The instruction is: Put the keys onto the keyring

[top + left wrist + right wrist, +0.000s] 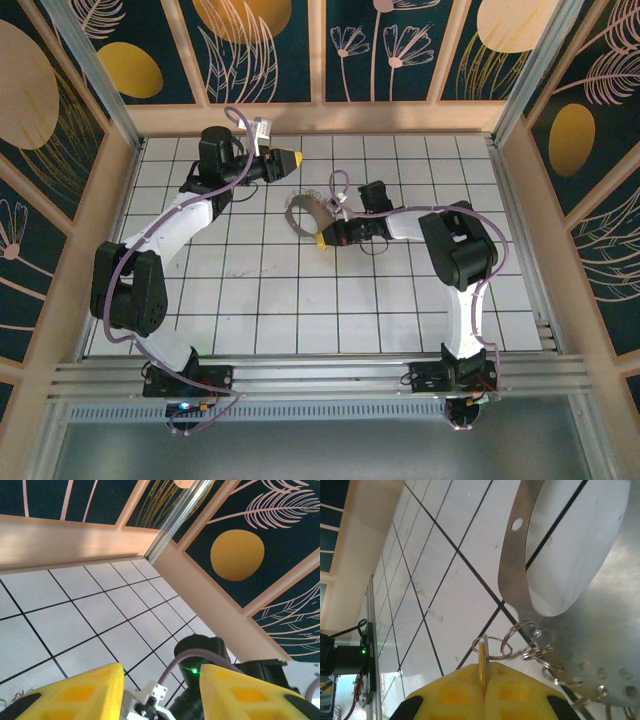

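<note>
Pinching one small key point(481, 659) edge-on, the right gripper point(484, 674) has its two yellow fingers pressed together around it. In the right wrist view only a thin golden sliver shows in the seam. The sliver's long axis runs straight up and down the frame, and its free end points toward the top, out past the fingertips. A small wire ring point(489, 648) sits at that free end; whether the key passes through it I cannot tell. Just right of it a string of further small wire rings, too tangled to count, trails toward the lower right. It hangs along the one keyring point(519, 555), a shiny curved metal band with a punched hole, filling the upper right. From above, the right gripper point(320, 240) sits low at frame centre on the white tiled worktop point(300, 300), pointing left. The keyring point(300, 213) lies just up and left of its tip. The left gripper point(290, 158) hovers higher in the frame, pointing right. In its own view the left gripper's point(160, 682) two yellow fingers stand spread with nothing between them.
</note>
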Action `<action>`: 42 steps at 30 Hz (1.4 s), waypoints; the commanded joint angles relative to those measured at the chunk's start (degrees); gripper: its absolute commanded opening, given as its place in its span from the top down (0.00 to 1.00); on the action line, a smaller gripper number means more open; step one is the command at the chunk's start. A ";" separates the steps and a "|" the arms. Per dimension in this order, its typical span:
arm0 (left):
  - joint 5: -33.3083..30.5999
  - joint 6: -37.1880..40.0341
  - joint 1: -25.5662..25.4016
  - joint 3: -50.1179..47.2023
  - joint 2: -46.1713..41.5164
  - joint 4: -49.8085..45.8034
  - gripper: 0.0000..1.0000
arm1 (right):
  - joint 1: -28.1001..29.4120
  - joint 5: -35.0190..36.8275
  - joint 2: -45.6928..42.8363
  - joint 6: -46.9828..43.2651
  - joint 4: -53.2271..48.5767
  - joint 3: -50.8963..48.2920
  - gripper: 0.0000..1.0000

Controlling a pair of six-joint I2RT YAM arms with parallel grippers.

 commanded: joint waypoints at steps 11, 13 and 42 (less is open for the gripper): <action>1.82 -1.65 0.30 -0.61 -0.87 3.37 0.56 | 8.09 2.49 -5.38 2.84 3.30 -5.68 0.65; 1.89 -1.65 0.26 -0.62 -0.78 3.37 0.56 | 9.55 2.69 -7.34 3.40 4.05 -6.58 0.64; -39.15 7.64 0.89 -26.74 -26.26 12.16 0.01 | -11.78 36.20 -44.22 5.76 0.90 -13.38 0.01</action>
